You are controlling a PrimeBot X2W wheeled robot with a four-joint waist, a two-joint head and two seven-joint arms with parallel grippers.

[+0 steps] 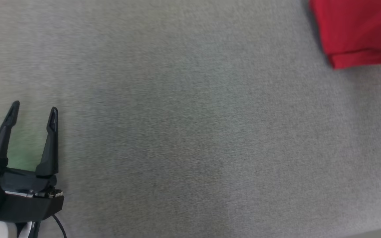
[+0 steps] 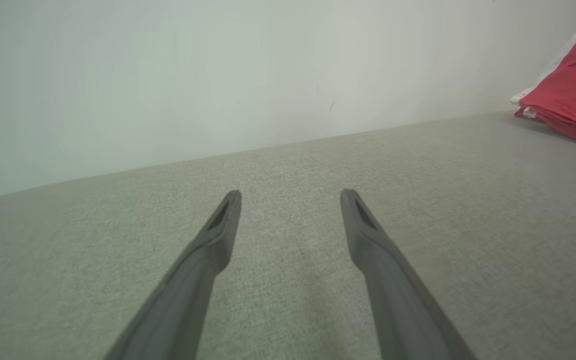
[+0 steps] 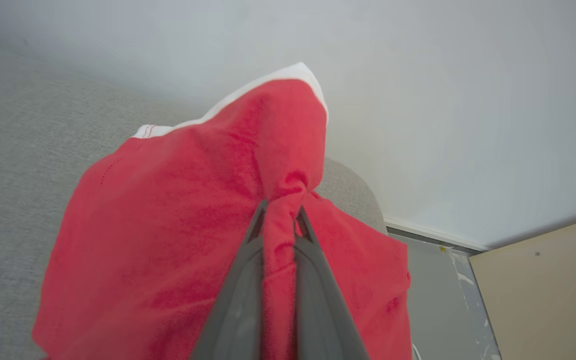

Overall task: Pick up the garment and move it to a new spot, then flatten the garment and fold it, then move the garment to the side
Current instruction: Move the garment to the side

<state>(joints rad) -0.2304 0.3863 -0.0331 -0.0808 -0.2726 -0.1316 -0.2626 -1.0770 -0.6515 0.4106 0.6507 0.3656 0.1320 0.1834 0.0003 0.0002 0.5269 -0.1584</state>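
The garment is red with a white trim and lies folded at the far right corner of the grey fabric surface. In the right wrist view the garment drapes over the surface, and my right gripper is shut on a pinched fold of it, red cloth bunched between the two fingers. My left gripper hovers open at the lower left of the head view, far from the garment, nothing between its fingers. From the left wrist the open left gripper points along the surface, with the garment at the right edge.
The grey fabric surface spreads wide between the two grippers. A pale wall rises behind its far edge. Past the surface's rounded corner, the right wrist view shows grey floor and a beige panel.
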